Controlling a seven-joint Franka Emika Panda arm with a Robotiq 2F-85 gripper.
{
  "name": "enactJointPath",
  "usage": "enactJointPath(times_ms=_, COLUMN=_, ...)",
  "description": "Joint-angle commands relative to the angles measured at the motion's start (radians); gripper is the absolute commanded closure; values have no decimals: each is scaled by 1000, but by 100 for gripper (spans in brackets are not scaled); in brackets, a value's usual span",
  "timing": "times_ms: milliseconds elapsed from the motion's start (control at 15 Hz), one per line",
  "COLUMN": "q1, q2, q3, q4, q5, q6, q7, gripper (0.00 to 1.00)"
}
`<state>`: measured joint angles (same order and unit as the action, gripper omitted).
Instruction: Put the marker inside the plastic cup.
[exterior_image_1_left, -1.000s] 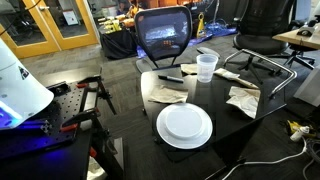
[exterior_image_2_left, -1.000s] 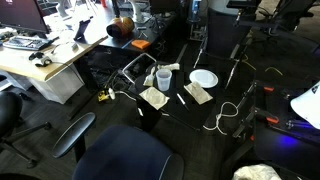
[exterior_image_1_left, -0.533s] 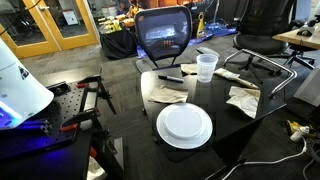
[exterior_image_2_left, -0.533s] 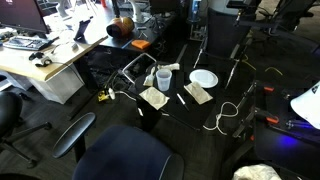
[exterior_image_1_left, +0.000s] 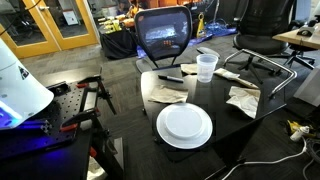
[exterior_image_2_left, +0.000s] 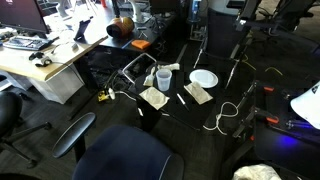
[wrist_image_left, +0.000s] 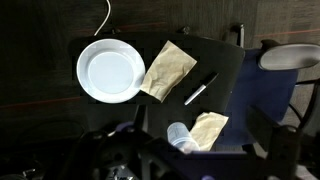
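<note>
Marker (wrist_image_left: 202, 89) flat on the table (wrist_image_left: 225, 60), untouched; gripper (wrist_image_left: 195, 150) well above, jaws apart, empty.

Marker (wrist_image_left: 201, 89) between napkins (wrist_image_left: 168, 68), near plastic cup (wrist_image_left: 180, 136)

**Clearance, wrist view.** Marker (wrist_image_left: 201, 89) lies on bare black table (wrist_image_left: 225, 62) betw. upper napkin (wrist_image_left: 168, 68) and lower napkin (wrist_image_left: 210, 128), both close by; approach from above is open. Plastic cup (wrist_image_left: 180, 135) stands just beside lower napkin. White plate (wrist_image_left: 110, 70) lies beyond upper napkin, well apart from marker. In an exterior view, chair back (exterior_image_1_left: 165, 35) rises behind table edge nr. cup.
</note>
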<state>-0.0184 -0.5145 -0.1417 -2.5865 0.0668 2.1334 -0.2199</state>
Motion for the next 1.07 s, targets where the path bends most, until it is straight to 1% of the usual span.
enactJointPath(times_ms=0, q1=14, q2=72, q3=54, q4=-37, q5=40, q6=107, q7=97, gripper=0)
enactJointPath(times_ms=267, q1=32, q2=170, q3=111, q4=-59, q5=74, q6=244, q7=202, gripper=0)
enactJointPath(times_ms=600, q1=50, q2=325, q3=178, q4=-43, q5=97, q6=425, q7=366, gripper=0)
enactJointPath(times_ms=867, q1=64, q2=448, q3=212, q4=-12, q5=85, q6=516, q7=471, gripper=0)
enactJointPath(times_ms=1000, q1=70, q2=476, q3=219, q4=-3, q5=83, q6=525, q7=486, gripper=0)
